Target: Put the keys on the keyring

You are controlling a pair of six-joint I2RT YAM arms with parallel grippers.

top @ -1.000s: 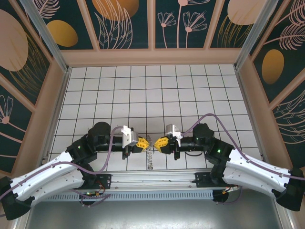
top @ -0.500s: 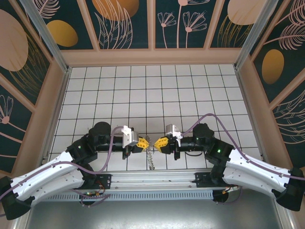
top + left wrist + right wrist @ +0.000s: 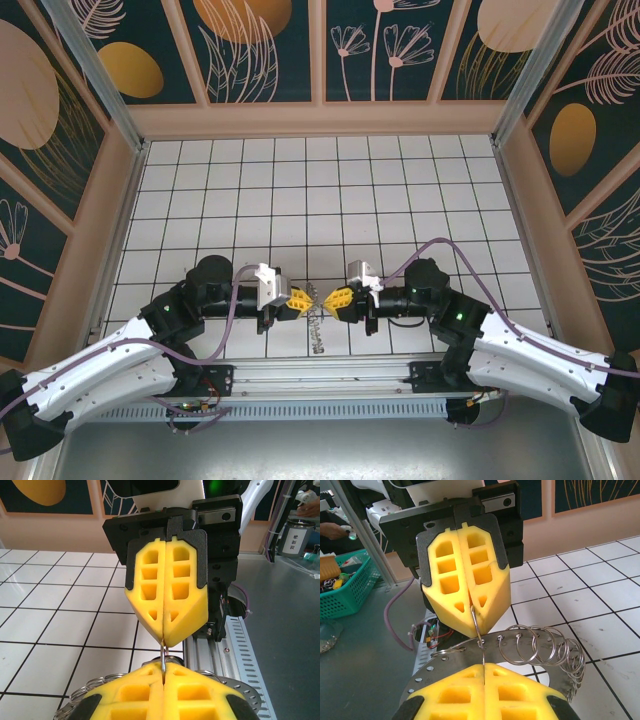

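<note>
Over the near edge of the tiled floor my left gripper (image 3: 303, 299) and right gripper (image 3: 334, 299) meet tip to tip. Both are shut on the same thin wire loop (image 3: 164, 655) of the keyring (image 3: 318, 330), which hangs below them. In the left wrist view my left gripper (image 3: 164, 667) is at the bottom and the right gripper (image 3: 165, 640) pinches the loop from above. The right wrist view has my right gripper (image 3: 484, 666) facing the left gripper (image 3: 471, 611). There the keyring's flat perforated band (image 3: 445, 667) carries several wire loops (image 3: 540, 645). The keys are out of view.
An aluminium rail (image 3: 235, 650) runs along the table's near edge under the grippers. A green basket (image 3: 340, 590) stands on the grey surface beyond it. Wooden walls (image 3: 320, 120) enclose the white tiled floor (image 3: 320, 200).
The hanging part of the keyring has swayed slightly. Both grippers stay shut in the same place.
</note>
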